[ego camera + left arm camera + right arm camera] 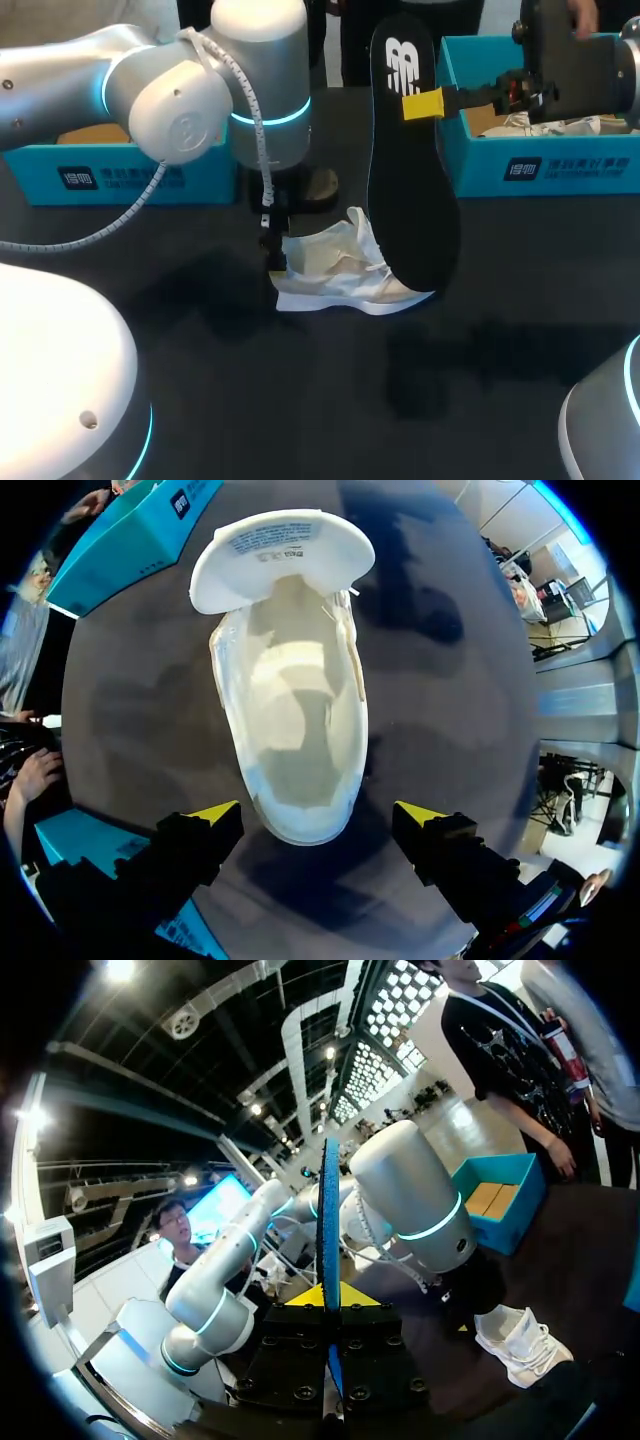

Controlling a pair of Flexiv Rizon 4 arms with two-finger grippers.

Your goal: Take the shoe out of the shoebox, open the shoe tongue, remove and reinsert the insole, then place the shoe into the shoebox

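One black insole (410, 160) is hanging clamped in your right gripper (425, 104); your left gripper (318, 813) is gaping astride the white shoe (295, 710), at its heel.

— What is under it all?
— A big desk (520, 330). It is flat, smooth and very dark, nearly black.
— Is it shiny?
— Only a little. The far part has a soft blue gleam on it.
— Is it the same dark all over?
— No. Soft shadows (430, 385) lie on it, like dim blotches with fuzzy edges.
— And from close up?
— In the left wrist view the top looks grey-brown, with darker and bluish patches here and there.
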